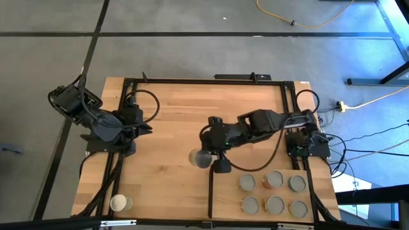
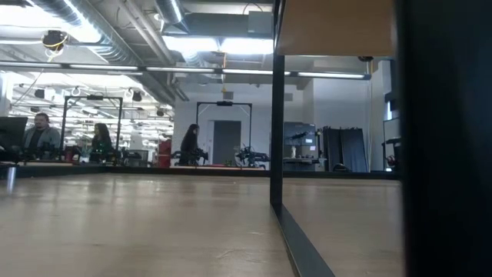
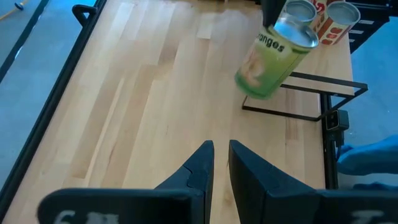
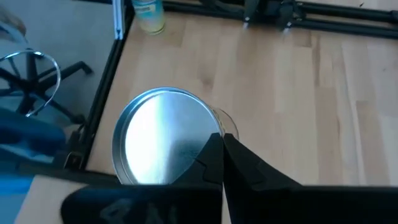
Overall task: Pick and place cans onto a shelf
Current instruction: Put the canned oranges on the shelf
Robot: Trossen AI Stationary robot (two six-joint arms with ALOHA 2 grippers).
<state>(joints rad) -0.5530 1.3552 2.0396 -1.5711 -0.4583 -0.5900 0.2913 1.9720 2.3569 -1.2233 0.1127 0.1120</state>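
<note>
The right gripper point(image 1: 214, 158) grasps a green can point(image 1: 200, 158), seemingly lifted and tilted mid-table, its lid showing; the left gripper point(image 3: 221, 163), nearly pinched together, holds nothing near the left edge.

Two dark, jointed arms are showing black cables looping along them; the left pincer point(image 3: 221, 163) is showing tapered black fingers.

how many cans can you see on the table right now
8 cans. Six stand in two rows on the shelf. One is in the right gripper, left of the shelf. One stands at the table's near-left corner.
</note>
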